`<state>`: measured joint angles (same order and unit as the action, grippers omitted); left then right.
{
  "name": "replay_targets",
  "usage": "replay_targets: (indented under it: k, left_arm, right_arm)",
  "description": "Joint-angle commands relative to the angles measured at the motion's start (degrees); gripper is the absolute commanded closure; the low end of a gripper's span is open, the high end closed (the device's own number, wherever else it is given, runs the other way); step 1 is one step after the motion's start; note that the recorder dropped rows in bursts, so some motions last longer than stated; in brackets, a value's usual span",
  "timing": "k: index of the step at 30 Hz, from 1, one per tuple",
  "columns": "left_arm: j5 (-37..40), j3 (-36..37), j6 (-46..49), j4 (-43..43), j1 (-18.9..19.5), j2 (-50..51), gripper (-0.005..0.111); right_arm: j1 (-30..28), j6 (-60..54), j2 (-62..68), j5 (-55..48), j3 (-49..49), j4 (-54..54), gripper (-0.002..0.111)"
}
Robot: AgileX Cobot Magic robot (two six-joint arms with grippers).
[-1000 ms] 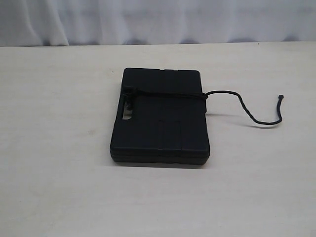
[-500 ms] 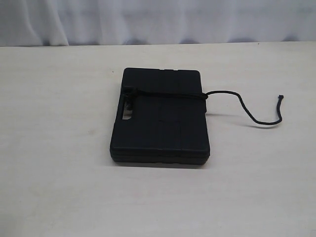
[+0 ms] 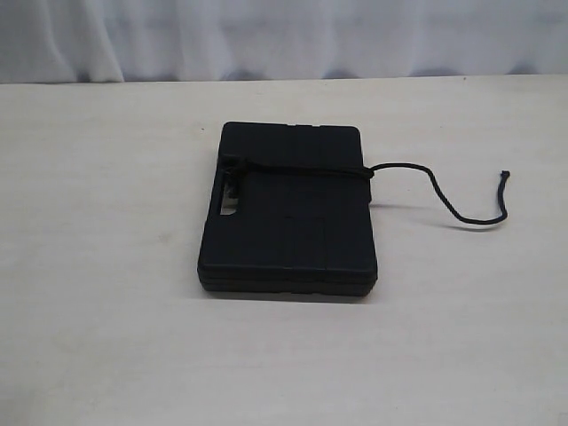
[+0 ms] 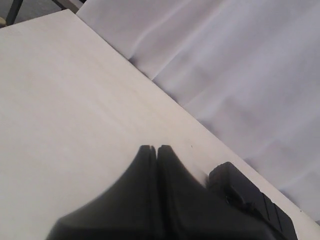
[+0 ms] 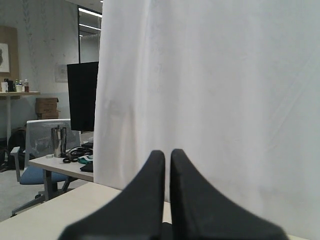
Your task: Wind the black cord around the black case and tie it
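The black case (image 3: 288, 213) lies flat in the middle of the pale table, its handle slot on its left edge. The black cord (image 3: 302, 169) crosses the lid near the far end, with a knot by the handle side, and its loose tail (image 3: 461, 213) curls off to the right on the table. Neither gripper shows in the exterior view. My left gripper (image 4: 154, 148) is shut on nothing, with a corner of the case (image 4: 245, 192) beside it. My right gripper (image 5: 167, 153) is shut and empty, pointing at the white curtain, away from the case.
A white curtain (image 3: 284, 35) hangs behind the table's far edge. In the right wrist view, past the curtain, stand a desk with a monitor (image 5: 82, 95), a metal jug (image 5: 58, 141) and a chair (image 5: 42, 145).
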<state>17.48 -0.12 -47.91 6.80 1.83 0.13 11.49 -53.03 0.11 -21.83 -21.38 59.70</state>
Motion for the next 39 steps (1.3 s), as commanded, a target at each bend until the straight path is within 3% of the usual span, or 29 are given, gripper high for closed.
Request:
replay_targets:
  k: [1,12,14,18,21,39]
  left_arm:
    - [-0.3,0.1,-0.1,-0.9,-0.5,-0.1,0.107]
    - [0.6,0.1,1.0,-0.9,-0.5,-0.1,0.107]
    - [0.6,0.1,8.7,-0.9,-0.5,-0.1,0.107]
    - [0.6,0.1,43.8,-1.1,-0.5,-0.1,0.107]
    - [0.7,0.1,57.9,-1.3,-0.5,-0.1,0.107]
    - [1.2,0.1,58.4,-1.5,-0.5,-0.1,0.107]
  right_arm:
    - [0.0,0.3,-0.1,-0.5,0.1,-0.6,0.104]
    - [0.0,0.3,-0.1,-0.5,0.1,-0.6,0.104]
    - [0.0,0.3,-0.1,-0.5,0.1,-0.6,0.104]
    - [0.0,0.3,-0.1,-0.5,0.1,-0.6,0.104]
    - [0.0,0.3,-0.1,-0.5,0.1,-0.6,0.104]
    - [0.0,0.3,-0.1,-0.6,0.1,-0.6,0.104]
